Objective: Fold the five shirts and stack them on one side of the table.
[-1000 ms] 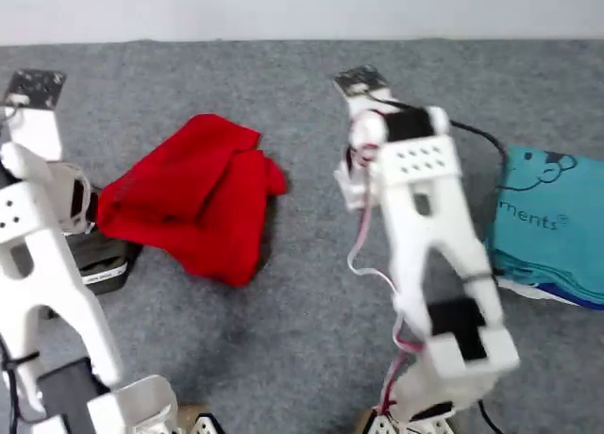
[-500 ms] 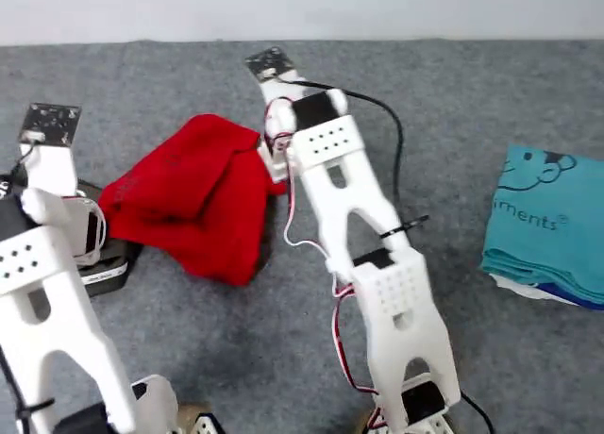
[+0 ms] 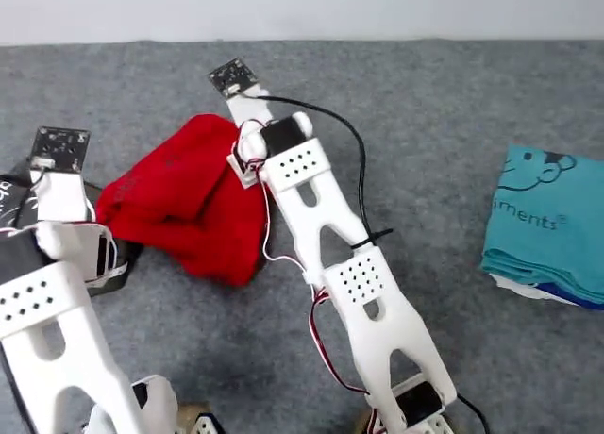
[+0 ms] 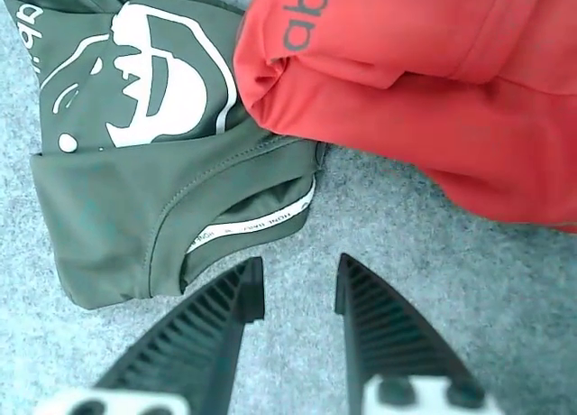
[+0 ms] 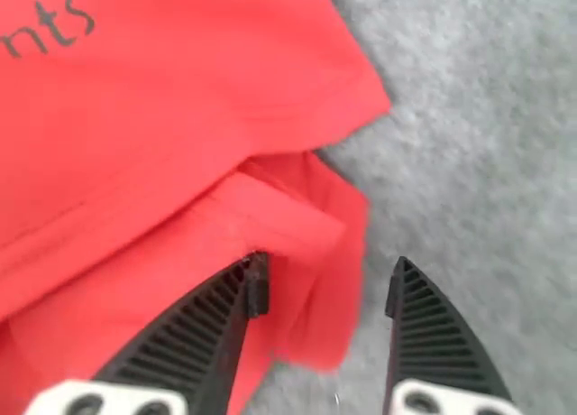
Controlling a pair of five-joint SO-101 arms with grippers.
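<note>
Well apart from the folded teal stack (image 3: 547,228), the red shirt (image 3: 189,208) is seen crumpled and loosely doubled over on the grey table (image 3: 425,104); it is not yet folded.

It is judged to be light, soft and limp; it can be expected to sag and drag on the table's rough surface rather than slide, and nothing about it is fragile. A hold is best taken at a loose corner or hem on the edge that faces the teal stack, where a single flap lies free; a pinch into the bunched middle is likely to lift several layers at once.

Over that stack-facing edge the right gripper (image 5: 329,280) is held partly open with nothing gripped; one finger is over red cloth, the other over bare table, and the free flap lies between them.

On the side of the red shirt away from the teal stack, a dark olive shirt (image 4: 117,189) is partly overlapped by it. The left gripper (image 4: 299,275) is parted moderately above bare table just beside both shirts; nothing is held.
</note>
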